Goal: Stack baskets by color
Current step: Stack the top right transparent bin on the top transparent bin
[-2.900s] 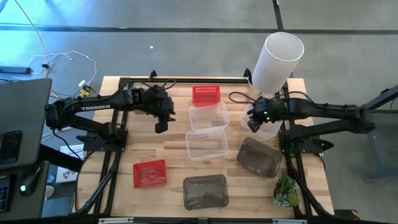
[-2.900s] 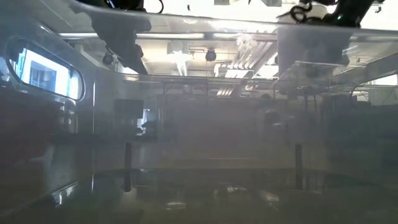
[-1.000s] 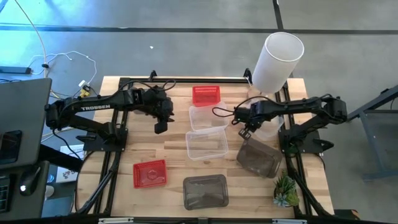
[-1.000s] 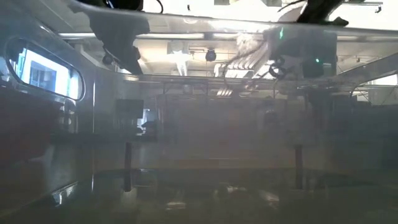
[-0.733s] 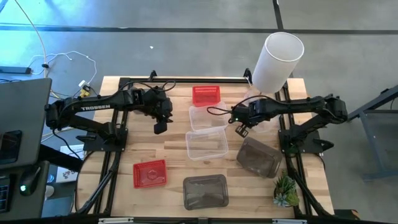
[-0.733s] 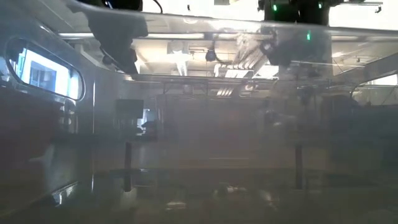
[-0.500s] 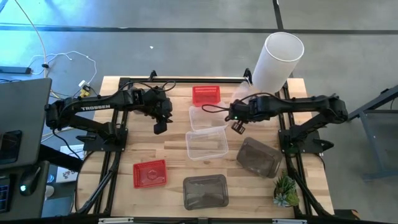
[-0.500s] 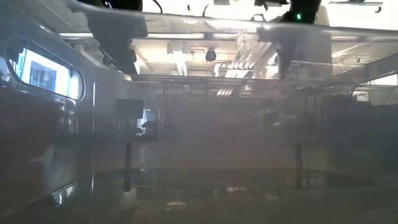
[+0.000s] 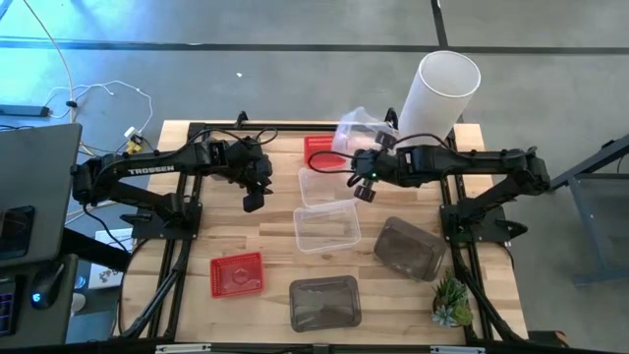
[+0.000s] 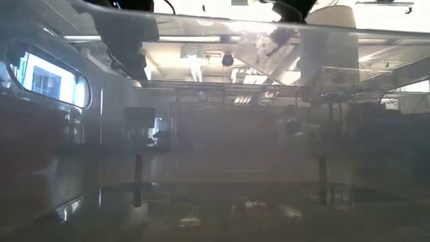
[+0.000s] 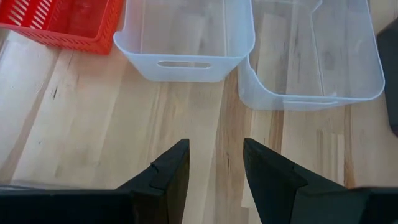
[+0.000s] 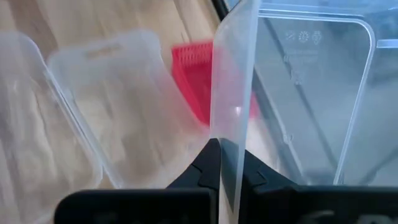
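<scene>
- Since the last look I see the right arm has swung in from the right edge toward table centre, carrying a clear basket (image 9: 360, 128); it is now lifted and tilted, over the back red basket (image 9: 322, 150).
- right gripper (image 9: 368, 179): pinched shut on that clear basket's wall (image 12: 233, 99), basket hanging clear of the table.
- left gripper (image 9: 254, 200): hasn't shifted, fingers (image 11: 166, 177) spread apart, nothing between them, hovering over bare wood just left of the two clear baskets.
- Those two clear baskets on the table: one at back-centre (image 9: 326, 184), one (image 9: 327, 229) just in front of it, side by side.
- Second red basket (image 9: 237, 273) front-left, well apart from the back one.
- Smoky grey baskets: one front-centre (image 9: 324, 303), one (image 9: 409, 248) right of centre, angled.
- White cylinder (image 9: 438, 96) at back-right corner, plant (image 9: 451, 302) front-right.
</scene>
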Robot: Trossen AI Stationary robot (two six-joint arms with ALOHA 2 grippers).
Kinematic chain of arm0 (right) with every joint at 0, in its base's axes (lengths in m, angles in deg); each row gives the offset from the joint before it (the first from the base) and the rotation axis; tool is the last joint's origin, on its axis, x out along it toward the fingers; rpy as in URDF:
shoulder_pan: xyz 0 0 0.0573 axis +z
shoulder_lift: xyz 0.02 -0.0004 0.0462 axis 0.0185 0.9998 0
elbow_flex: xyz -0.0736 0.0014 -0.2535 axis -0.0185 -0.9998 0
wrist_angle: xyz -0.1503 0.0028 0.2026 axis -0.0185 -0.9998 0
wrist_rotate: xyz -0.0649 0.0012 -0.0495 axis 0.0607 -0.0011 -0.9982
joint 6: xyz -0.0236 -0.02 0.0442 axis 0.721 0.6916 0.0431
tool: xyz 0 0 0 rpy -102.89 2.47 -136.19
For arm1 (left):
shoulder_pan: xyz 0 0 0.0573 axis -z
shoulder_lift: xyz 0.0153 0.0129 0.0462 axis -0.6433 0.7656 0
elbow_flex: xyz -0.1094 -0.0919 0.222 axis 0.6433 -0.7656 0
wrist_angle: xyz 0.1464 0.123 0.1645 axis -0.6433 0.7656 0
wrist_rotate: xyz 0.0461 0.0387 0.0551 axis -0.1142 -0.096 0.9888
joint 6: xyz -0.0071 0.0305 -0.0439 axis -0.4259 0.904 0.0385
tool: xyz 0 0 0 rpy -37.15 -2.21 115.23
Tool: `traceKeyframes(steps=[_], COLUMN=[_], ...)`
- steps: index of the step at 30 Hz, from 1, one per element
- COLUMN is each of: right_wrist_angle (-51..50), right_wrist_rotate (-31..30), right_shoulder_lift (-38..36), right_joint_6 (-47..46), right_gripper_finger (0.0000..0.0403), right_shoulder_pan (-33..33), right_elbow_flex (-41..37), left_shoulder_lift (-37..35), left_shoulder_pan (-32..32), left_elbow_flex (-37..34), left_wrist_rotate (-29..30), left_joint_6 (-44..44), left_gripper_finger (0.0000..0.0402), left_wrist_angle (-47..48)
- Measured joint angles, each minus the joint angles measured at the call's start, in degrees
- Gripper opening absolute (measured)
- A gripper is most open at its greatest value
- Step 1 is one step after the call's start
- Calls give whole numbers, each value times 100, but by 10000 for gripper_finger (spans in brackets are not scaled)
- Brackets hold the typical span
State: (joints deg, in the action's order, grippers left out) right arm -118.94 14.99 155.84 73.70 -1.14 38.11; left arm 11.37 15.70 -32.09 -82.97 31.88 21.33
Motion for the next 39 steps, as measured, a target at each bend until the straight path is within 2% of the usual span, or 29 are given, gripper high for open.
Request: traceKeyframes(steps=[10, 17, 21, 29, 35, 39], right_wrist_angle=[1500, 1788, 1445, -169, -828, -1110], right_wrist_rotate=[352, 633, 635, 707, 1416, 1628], right_shoulder_lift=[15, 100, 389, 1298, 1975, 2305], right_joint_6=[1497, 1777, 1793, 1424, 1405, 1542], right_gripper_finger=[0, 0, 0, 0, 0, 0], right_shoulder_pan=[0, -63, -104, -119, -111, -64], right_elbow_flex=[2, 279, 784, 1717, 2093, 2238], left_shoulder_lift=[0, 0, 0, 0, 0, 0], left_shoulder_pan=[0, 0, 0, -1, 0, -2], left_elbow_flex=[0, 0, 0, 0, 0, 0], left_wrist_rotate=[0, 0, -2, 0, 25, 136], left_joint_6=[9, 12, 10, -1, -2, -3], left_gripper_finger=[136, 136, 136, 136, 136, 136], left_wrist_angle=[0, -2, 0, 80, 291, 355])
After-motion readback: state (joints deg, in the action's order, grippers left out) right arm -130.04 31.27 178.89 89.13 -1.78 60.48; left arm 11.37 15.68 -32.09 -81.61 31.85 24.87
